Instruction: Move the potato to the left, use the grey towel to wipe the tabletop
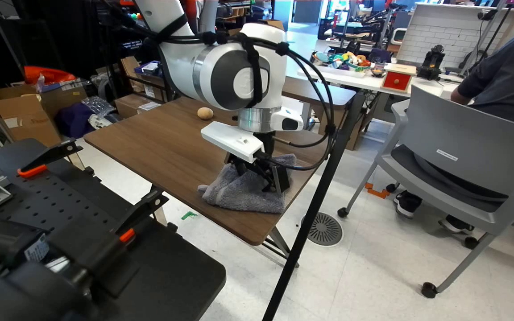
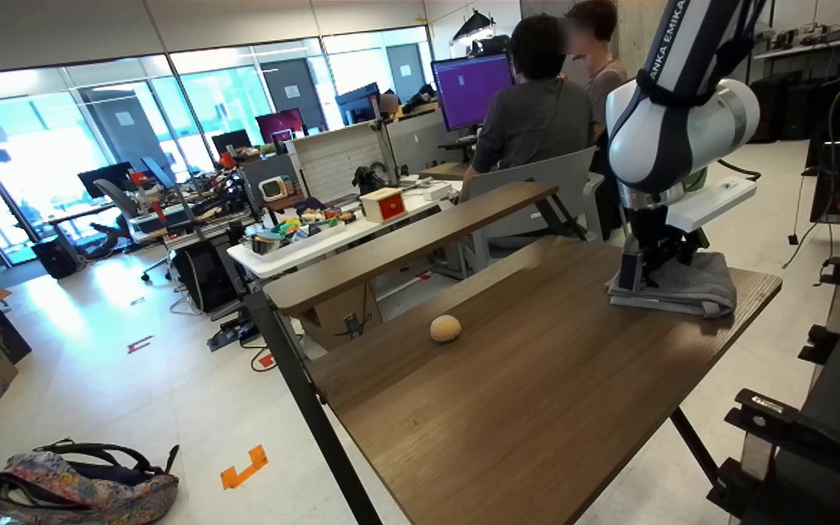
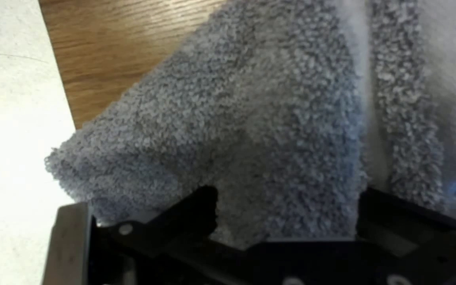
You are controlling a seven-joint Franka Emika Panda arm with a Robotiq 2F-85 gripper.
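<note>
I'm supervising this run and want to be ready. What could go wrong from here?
The grey towel lies by the edge of the tabletop, its corner apparently past it in the wrist view; wiping that way might drag it off.
The claw stands open at the rumpled towel, so closing may catch only a loose fold and slip.
The potato sits loose, apart from the towel; a wide sweep could knock it and set it rolling.

In an exterior view, the lettering (image 2: 669,38) on the robot arm (image 2: 682,131) reads "ANKA EMIKA".
</note>
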